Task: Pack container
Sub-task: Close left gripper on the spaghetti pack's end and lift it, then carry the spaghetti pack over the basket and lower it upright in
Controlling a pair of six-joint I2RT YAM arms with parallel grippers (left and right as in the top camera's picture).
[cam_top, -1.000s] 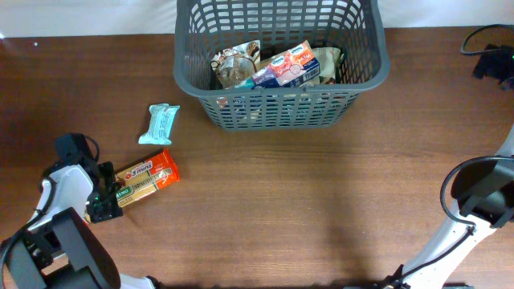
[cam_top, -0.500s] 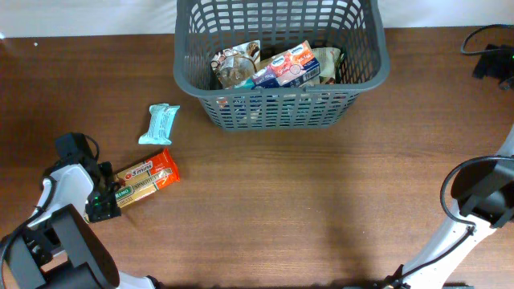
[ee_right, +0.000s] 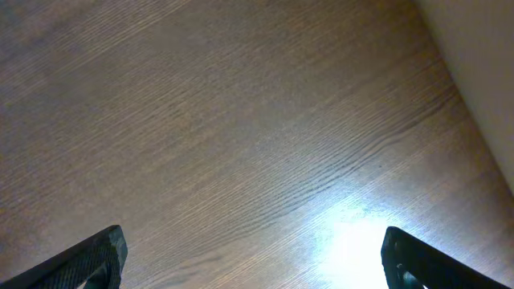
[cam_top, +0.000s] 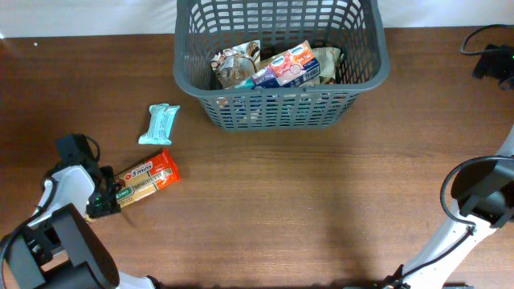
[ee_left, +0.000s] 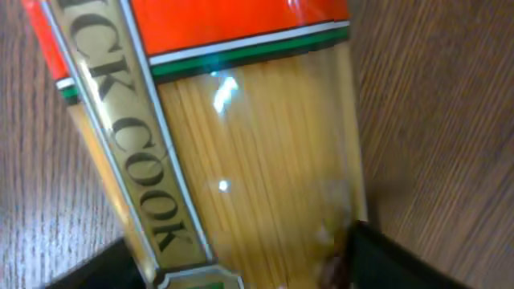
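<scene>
The container point(cam_top: 277, 112), a dark grey slotted basket, stands at the table's far middle with several snack packs point(cam_top: 277, 68) inside. An orange and clear pasta pack point(cam_top: 144, 178) lies flat on the wood at the front left. My left gripper point(cam_top: 103, 201) sits at the pack's near end. In the left wrist view its dark fingers point(ee_left: 401, 261) are closing in on both long sides of the pasta pack point(ee_left: 257, 160). My right gripper point(ee_right: 253, 257) hangs open over bare wood, nothing between its fingers.
A pale green wrapped snack point(cam_top: 159, 124) lies on the table just beyond the pasta pack, left of the basket. The right arm's base point(cam_top: 478, 197) stands at the front edge, right of the middle. Black cables point(cam_top: 490, 56) sit at the far right corner.
The left gripper's jaws have come in towards the sides of the pasta pack. The pack, the basket and the right arm have not moved.
</scene>
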